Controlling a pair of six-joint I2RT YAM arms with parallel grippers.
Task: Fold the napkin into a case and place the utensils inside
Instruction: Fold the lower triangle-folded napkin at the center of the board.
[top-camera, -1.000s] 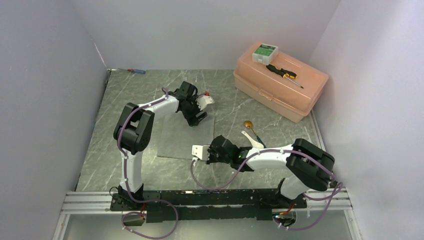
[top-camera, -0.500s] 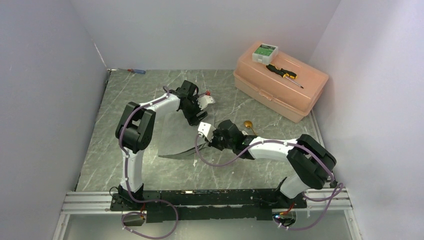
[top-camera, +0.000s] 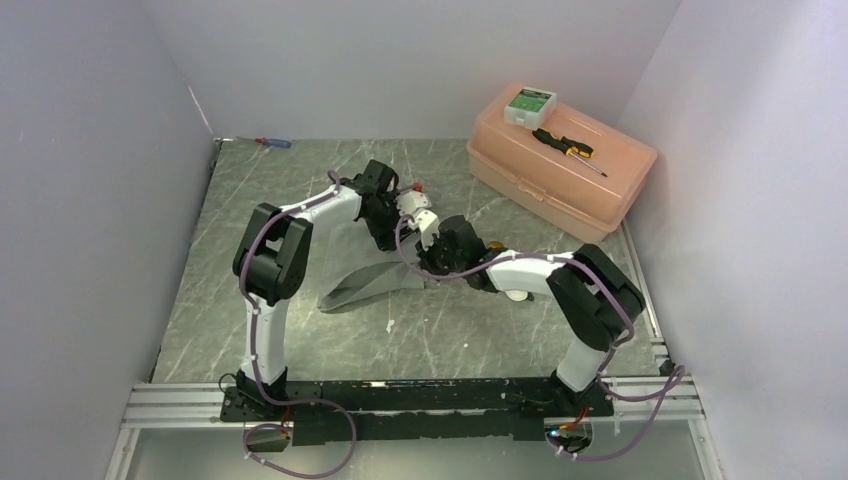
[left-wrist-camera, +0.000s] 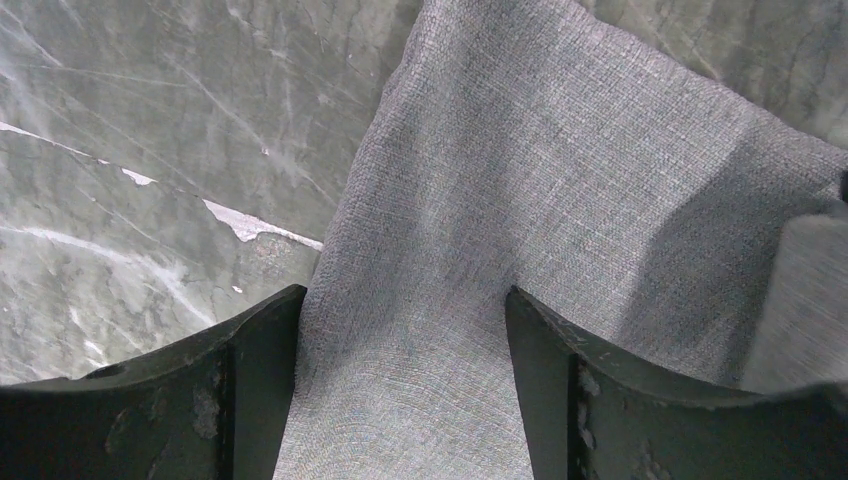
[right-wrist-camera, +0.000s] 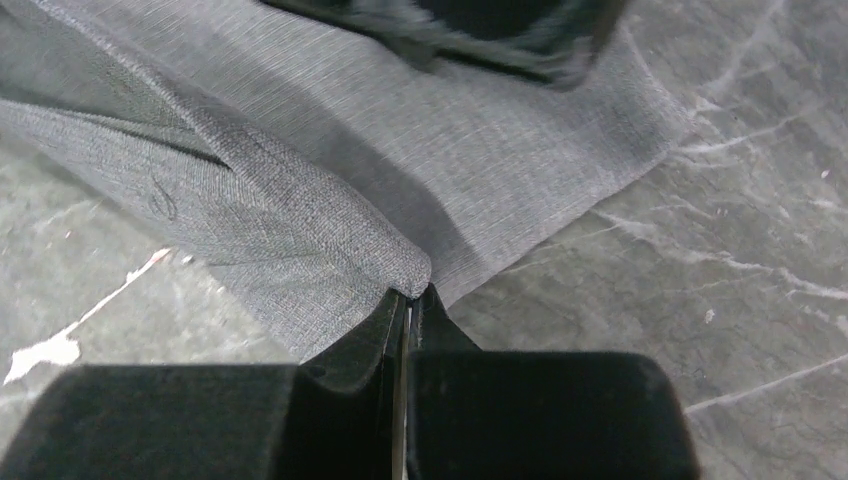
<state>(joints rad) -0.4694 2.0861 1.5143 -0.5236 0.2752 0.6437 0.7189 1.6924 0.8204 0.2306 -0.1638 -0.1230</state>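
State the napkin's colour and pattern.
The napkin is plain grey with a fine weave, no print; clearest in the left wrist view.

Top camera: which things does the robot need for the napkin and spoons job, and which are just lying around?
For the job:
napkin
gold spoon
white spoon, mostly hidden

Just lying about:
pink box
green-and-white packet on it
black-and-yellow screwdriver on it
red-and-blue screwdriver, far corner

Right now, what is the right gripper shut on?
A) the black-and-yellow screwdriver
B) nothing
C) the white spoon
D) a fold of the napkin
D: in the right wrist view the right gripper is pinched shut on a bunched fold of the grey napkin, with no spoon or tool between its fingers.
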